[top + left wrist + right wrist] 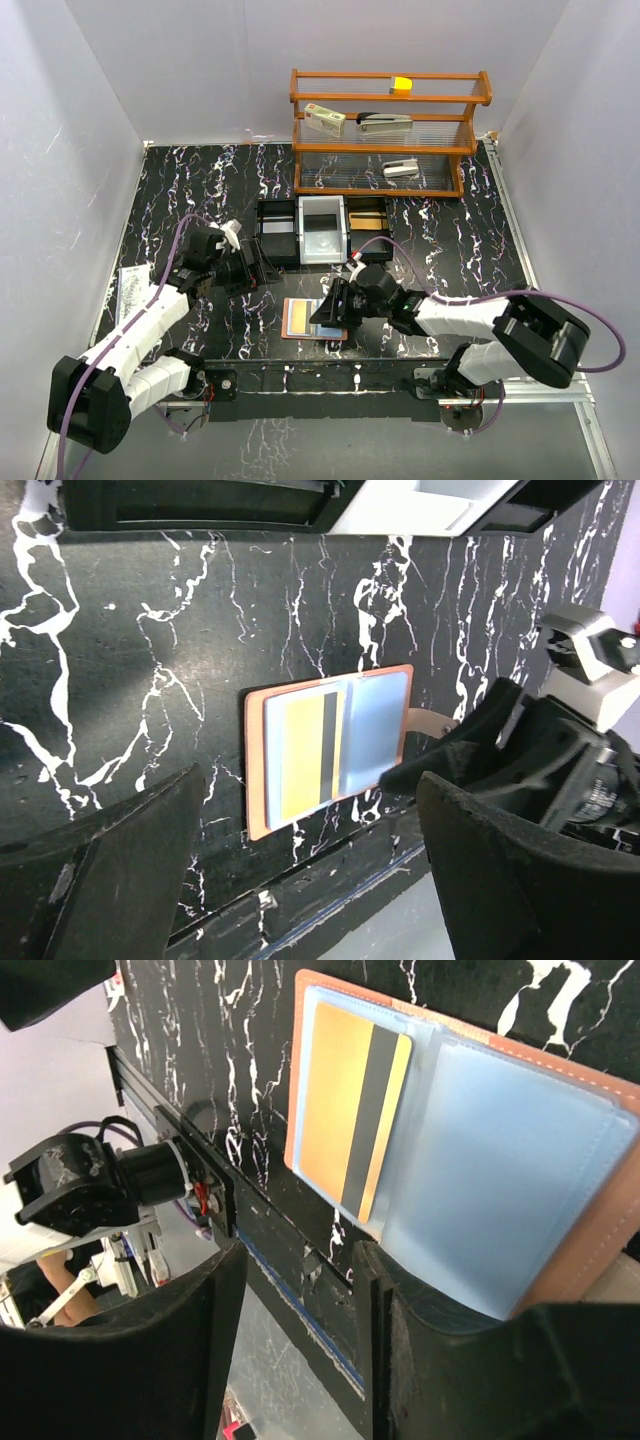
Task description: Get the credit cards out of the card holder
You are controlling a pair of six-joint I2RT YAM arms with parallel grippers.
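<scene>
The salmon-pink card holder (pixel 300 320) lies open and flat near the table's front edge. In the left wrist view the card holder (pixel 255 770) shows a yellow-orange credit card (pixel 300 752) with a black stripe in its left sleeve. A pale blue pocket (pixel 375 730) is on the right. My right gripper (pixel 325 312) hangs low over the holder's right half. Its jaws (pixel 295 1345) stand partly apart with only the table edge between them, and one finger (pixel 430 1340) sits at the rim of the pale sleeve (pixel 500 1180). The yellow-orange card (pixel 350 1110) lies beyond it. My left gripper (pixel 255 270) is open (pixel 310 880), up and to the left of the holder.
Two black bins with a whitish-grey one between them sit behind the holder. At the back, a wooden shelf (pixel 390 150) holds a pale yellow-green box (pixel 325 120), a stapler (pixel 385 122) and a yellow block (pixel 401 85). A paper slip (pixel 133 290) lies at the left. The table's front edge (pixel 330 890) is close by.
</scene>
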